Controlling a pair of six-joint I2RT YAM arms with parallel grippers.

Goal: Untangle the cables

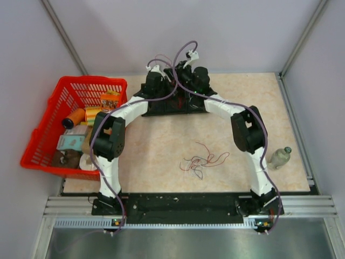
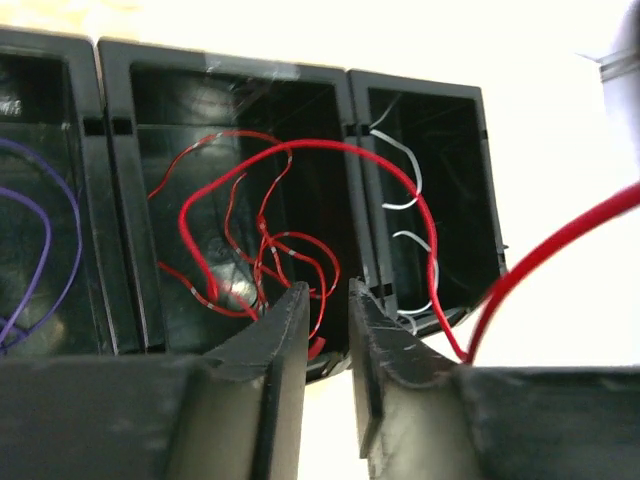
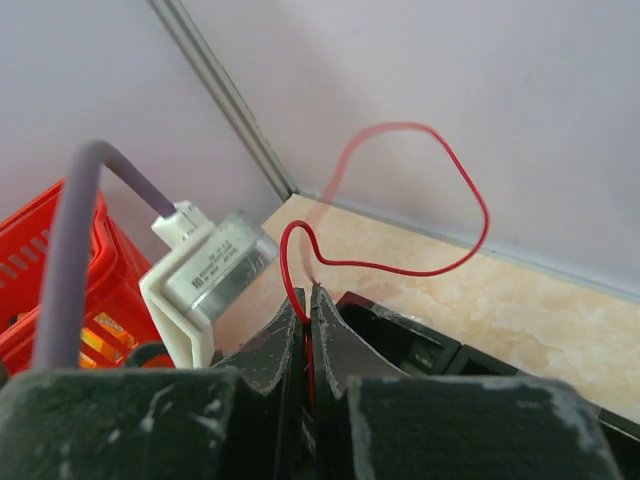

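Note:
The cables lie as a small tangle point(image 1: 204, 159) of thin red, white and dark strands on the table between the arms. Both arms reach to a black compartment box point(image 1: 172, 105) at the back. My left gripper point(image 2: 328, 290) is open by a narrow gap and empty, just above the box point(image 2: 357, 170). The middle compartment holds red wires point(image 2: 300, 143), the right one white wires point(image 2: 410, 170), and the left one purple wires point(image 2: 70, 230). My right gripper point(image 3: 308, 292) is shut on a red wire point(image 3: 421, 272) that loops up over the box point(image 3: 400, 335).
A red basket point(image 1: 40, 135) of packaged goods stands at the left edge. A small bottle point(image 1: 280, 157) stands at the right by the right arm. Grey walls close the back and sides. The left wrist camera mount point(image 3: 205, 275) sits close to my right gripper.

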